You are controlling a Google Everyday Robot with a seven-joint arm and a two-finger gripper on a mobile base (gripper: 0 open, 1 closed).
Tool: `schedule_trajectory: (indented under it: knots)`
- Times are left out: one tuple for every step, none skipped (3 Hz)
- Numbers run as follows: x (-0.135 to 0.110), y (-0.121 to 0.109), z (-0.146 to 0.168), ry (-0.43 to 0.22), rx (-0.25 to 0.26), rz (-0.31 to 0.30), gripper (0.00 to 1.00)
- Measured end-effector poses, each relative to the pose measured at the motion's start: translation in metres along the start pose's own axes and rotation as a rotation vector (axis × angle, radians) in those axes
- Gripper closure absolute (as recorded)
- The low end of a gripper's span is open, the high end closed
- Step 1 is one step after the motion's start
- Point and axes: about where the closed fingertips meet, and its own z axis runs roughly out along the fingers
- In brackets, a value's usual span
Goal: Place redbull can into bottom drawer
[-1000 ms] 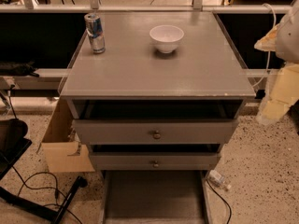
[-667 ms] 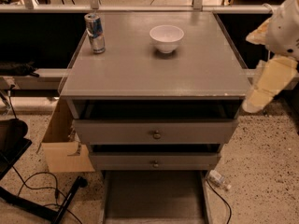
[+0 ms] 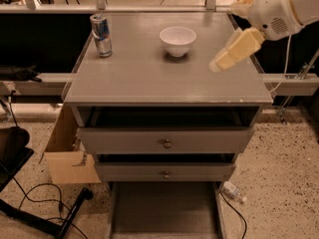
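The redbull can (image 3: 101, 35), blue and silver, stands upright at the back left corner of the grey cabinet top (image 3: 149, 78). The bottom drawer (image 3: 164, 210) is pulled out at floor level, and its flat grey floor shows nothing in it. My gripper (image 3: 220, 63) hangs from the white arm at the upper right, above the right part of the cabinet top. It is to the right of the white bowl (image 3: 178, 40) and far from the can, and it holds nothing that I can see.
Two knob-fronted drawers (image 3: 166, 142) sit slightly open above the bottom drawer. A cardboard box (image 3: 70, 156) stands left of the cabinet. Black cables and a stand (image 3: 55, 213) lie on the floor at the lower left. A plastic bottle (image 3: 233, 191) lies on the floor at the right.
My arm has swung in from the right edge, leftward and upward, so the gripper is now over the right part of the cabinet top. The can and bowl have not moved.
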Motion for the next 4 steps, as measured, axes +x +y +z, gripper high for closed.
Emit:
schedule_trajectory:
  knots:
    - [-0.045,-0.034,0.031,-0.228,0.04,0.03,0.0]
    - [-0.093,-0.053,0.07,-0.424,0.064,0.096,0.0]
    - [-0.121,-0.051,0.101,-0.507,0.055,0.151,0.0]
    - [-0.123,-0.051,0.105,-0.512,0.059,0.148,0.0]
